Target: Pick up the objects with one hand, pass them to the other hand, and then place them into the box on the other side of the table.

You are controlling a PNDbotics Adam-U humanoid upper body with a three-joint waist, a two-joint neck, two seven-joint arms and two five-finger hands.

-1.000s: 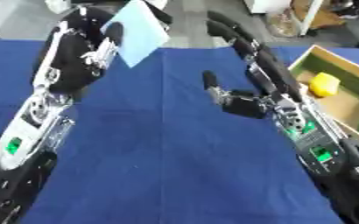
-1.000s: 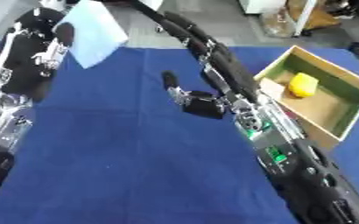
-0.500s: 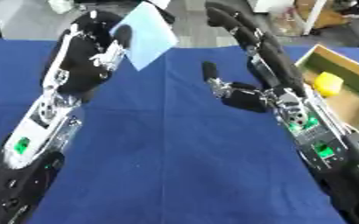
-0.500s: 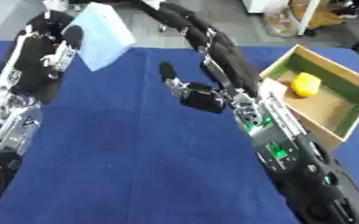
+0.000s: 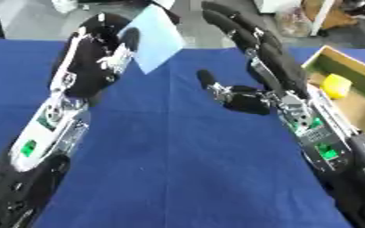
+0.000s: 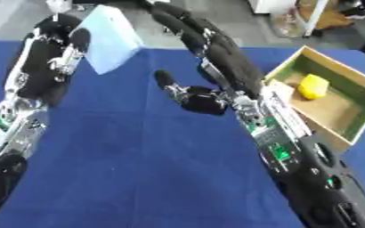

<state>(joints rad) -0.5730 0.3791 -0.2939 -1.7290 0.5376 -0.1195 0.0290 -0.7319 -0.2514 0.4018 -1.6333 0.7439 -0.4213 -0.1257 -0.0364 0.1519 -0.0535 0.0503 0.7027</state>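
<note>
Right now my left hand (image 5: 107,53) is raised above the far left of the blue table (image 5: 178,169), fingers curled round a pale blue block. My right hand (image 5: 240,95) waits mid-table, well apart, fingers straight and empty. I judge this the handover step: next I bring both hands together. Off to the right, the wooden box (image 6: 338,107) already holds a yellow item (image 6: 313,86).

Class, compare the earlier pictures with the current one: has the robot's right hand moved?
Yes. The right hand has moved away from the wooden box and toward the left hand, which holds the light blue block.
</note>
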